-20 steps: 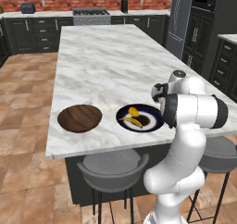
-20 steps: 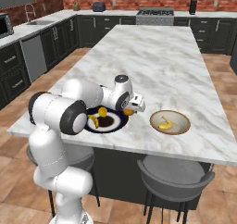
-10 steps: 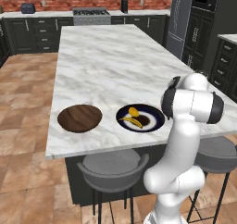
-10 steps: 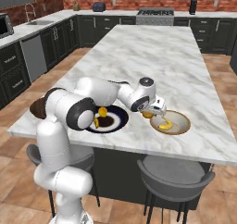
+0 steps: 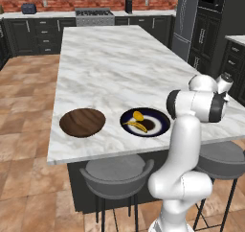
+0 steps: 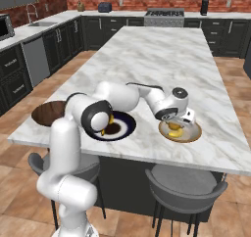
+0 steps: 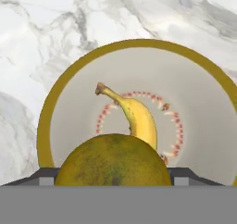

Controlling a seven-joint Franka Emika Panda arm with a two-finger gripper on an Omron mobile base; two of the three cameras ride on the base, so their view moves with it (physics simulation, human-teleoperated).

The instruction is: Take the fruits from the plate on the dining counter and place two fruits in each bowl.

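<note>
Olive-green round fruit held between gripper fingers above tan bowl; banana lodged within. Navy plate retains two fruits.

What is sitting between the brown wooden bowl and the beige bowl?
The navy plate, holding a banana and an orange fruit, as the right base view shows.

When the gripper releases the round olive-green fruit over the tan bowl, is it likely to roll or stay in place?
The olive-green fruit looks nearly round and smooth, so it will probably roll a little. The tan bowl has a raised rim, which should likely contain it. The banana already lying there may also stop it, or get nudged.
</note>
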